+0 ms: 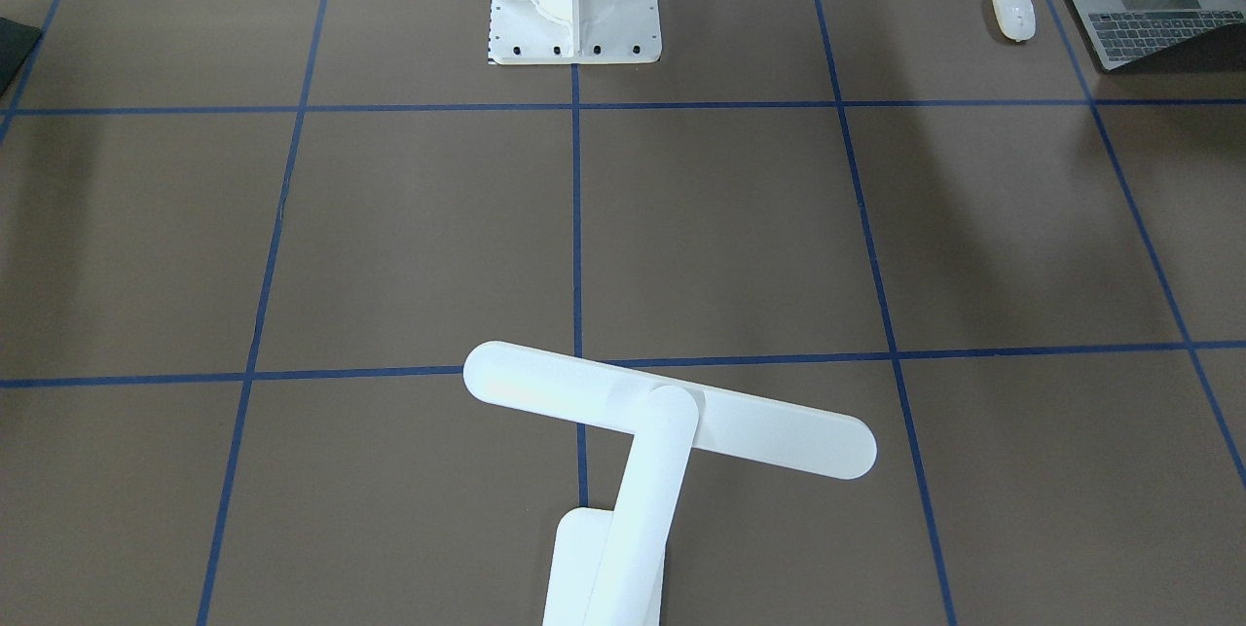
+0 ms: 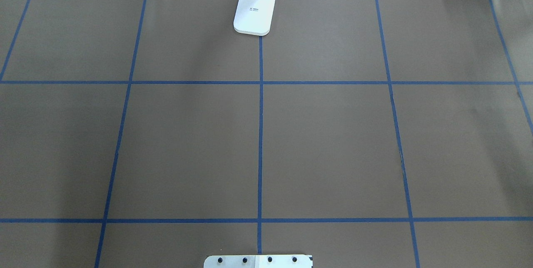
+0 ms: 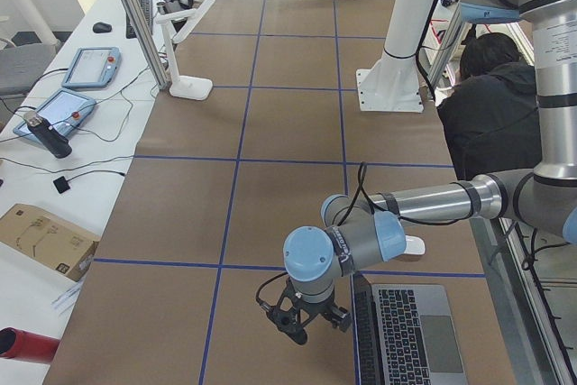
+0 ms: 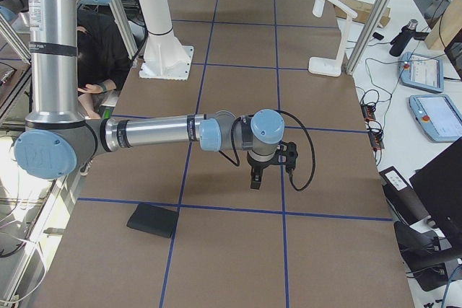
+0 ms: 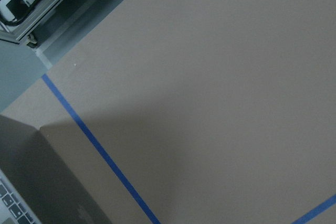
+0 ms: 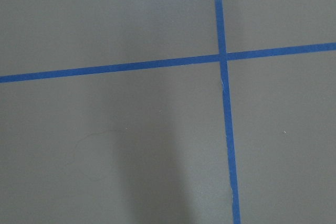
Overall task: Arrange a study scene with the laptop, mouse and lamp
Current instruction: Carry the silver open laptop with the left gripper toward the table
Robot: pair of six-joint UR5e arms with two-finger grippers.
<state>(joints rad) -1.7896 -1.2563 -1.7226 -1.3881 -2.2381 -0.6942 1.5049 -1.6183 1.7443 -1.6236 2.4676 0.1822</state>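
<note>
Left hand [image 3: 300,329] hangs just beside the laptop [image 3: 410,340], pointing down over the counter [image 3: 270,178]; it is open.

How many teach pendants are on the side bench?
2 on the white bench: the far pendant toward the lamp, the near pendant just closer to camera. Others may be hidden.

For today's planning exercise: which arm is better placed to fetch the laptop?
Left. The left gripper hangs beside the laptop; the right gripper hangs far off, towards the other end of the table.
</note>
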